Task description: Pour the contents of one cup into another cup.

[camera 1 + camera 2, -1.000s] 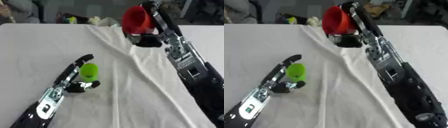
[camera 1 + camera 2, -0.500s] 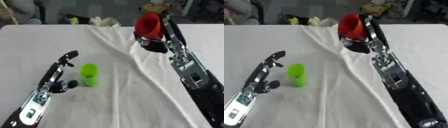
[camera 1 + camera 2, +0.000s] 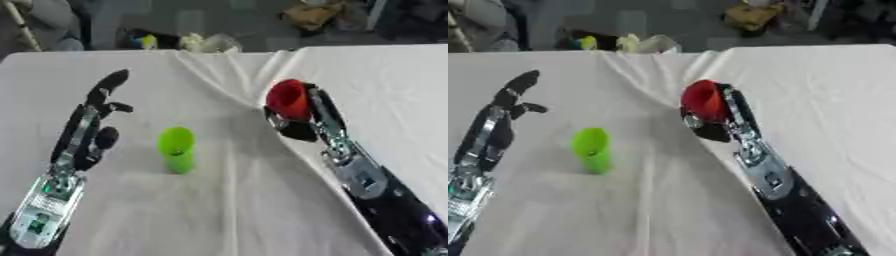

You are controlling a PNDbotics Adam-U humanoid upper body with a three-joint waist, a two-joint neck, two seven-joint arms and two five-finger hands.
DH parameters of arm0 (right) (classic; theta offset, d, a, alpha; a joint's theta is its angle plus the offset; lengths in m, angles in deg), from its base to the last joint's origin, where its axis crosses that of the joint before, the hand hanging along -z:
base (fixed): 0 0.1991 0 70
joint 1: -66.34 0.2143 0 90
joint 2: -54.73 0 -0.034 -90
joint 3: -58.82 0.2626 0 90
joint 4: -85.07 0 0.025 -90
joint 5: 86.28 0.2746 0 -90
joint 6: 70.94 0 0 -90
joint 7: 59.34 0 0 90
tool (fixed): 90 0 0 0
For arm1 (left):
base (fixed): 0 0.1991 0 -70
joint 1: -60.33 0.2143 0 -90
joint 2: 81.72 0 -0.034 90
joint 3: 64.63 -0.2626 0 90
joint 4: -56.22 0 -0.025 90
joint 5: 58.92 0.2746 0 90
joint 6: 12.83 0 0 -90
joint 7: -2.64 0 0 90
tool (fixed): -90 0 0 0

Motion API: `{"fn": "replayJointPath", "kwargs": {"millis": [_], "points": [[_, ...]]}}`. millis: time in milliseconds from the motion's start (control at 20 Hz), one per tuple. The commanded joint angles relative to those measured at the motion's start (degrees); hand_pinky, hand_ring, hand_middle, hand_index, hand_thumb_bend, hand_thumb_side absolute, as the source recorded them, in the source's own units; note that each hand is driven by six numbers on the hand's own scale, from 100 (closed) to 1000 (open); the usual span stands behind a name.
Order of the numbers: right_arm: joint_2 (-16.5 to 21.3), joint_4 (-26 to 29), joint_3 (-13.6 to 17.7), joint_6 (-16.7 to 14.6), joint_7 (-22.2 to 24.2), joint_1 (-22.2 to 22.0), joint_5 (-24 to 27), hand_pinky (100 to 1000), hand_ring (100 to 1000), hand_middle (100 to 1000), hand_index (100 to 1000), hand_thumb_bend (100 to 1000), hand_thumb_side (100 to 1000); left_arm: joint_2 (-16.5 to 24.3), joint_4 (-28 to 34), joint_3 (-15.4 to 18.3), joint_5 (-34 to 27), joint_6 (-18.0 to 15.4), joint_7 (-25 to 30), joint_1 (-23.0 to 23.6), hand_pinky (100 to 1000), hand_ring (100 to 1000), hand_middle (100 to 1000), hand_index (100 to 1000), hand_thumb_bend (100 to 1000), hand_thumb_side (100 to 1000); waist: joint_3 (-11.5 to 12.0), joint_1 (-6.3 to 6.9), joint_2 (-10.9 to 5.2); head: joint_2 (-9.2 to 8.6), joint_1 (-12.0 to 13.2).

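pouring turns on one gap: the red cup (image 3: 288, 98), clasped in the right hand (image 3: 297, 127), is held to the right of the upright green cup (image 3: 176, 149); the left hand (image 3: 98, 100), fingers apart, is seen beside it

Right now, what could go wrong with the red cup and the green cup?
The green cup stands alone on a wrinkled white cloth, with the left hand open beside it and not holding it, so a bump from the red cup might tip it. The right hand holds the red cup off to the side of the green one, so pouring from there would probably miss.
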Motion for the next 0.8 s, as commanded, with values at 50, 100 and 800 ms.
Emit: {"fn": "replayJointPath", "kwargs": {"millis": [50,100,800], "points": [[0.24,-1.02,-0.50,-2.04,1.56,0.80,-5.60,806,578,489,578,652,403,0.93,2.05,0.91,-1.01,0.65,0.29,-1.09,700,1000,935,944,940,1000,0.14,0.02,-0.74,0.11,-0.18],[0.32,-1.12,-0.63,-2.62,2.33,0.84,-7.78,941,744,660,758,838,537,0.93,2.18,0.94,-1.08,0.72,0.35,-1.09,700,1000,934,943,935,1000,0.14,0.01,-0.75,0.12,-0.18],[2.35,4.36,3.00,-3.42,-0.09,2.15,-19.60,1000,861,825,892,853,643,1.17,2.33,1.43,-1.18,0.89,0.54,-0.84,699,1000,936,941,900,989,-0.02,-0.29,-0.96,-0.23,0.06]]}}
